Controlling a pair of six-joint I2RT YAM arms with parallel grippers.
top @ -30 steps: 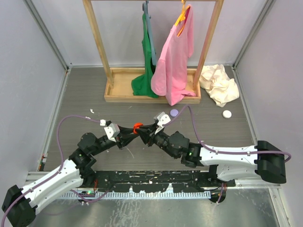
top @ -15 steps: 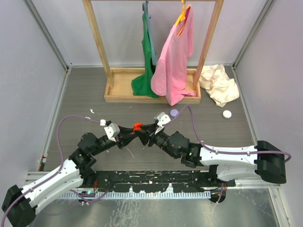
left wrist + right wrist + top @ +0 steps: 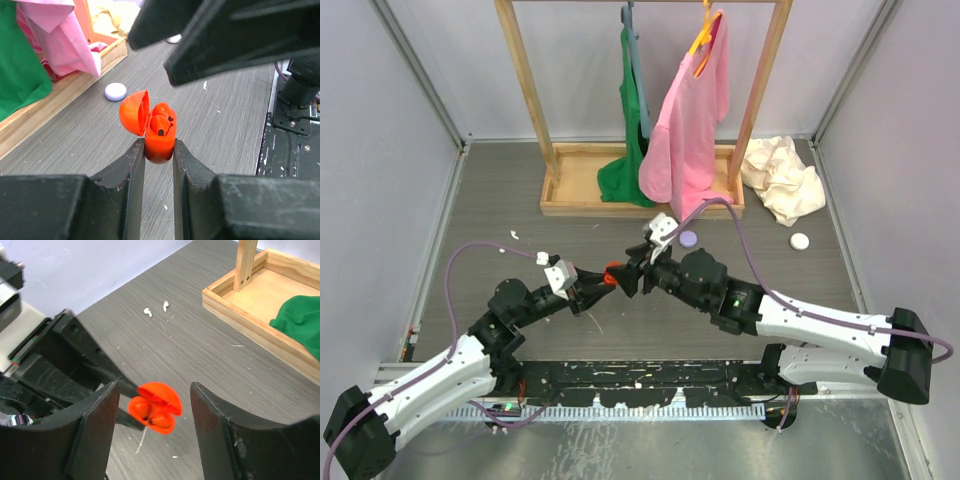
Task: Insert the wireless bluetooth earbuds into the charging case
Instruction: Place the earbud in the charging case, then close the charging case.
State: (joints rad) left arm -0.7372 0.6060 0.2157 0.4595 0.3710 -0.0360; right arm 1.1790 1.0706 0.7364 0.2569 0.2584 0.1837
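An orange charging case is pinched at its lower body by my left gripper, well above the table. Its lid is hinged open to the left, and the two wells are empty. From above, the case hangs between the two arms. My right gripper is open, its fingers apart on either side of the case and well clear of it, holding nothing. In the left wrist view, the right gripper's fingers loom above the case.
Two white earbuds lie loose on the table at the far left. A wooden rack base carries a green shirt and a pink shirt. A cream cloth, purple disc and white disc lie right.
My right gripper has opened and drawn back from the case, its arm lifting and shifting away. The left gripper keeps hold of the case in about the same place.
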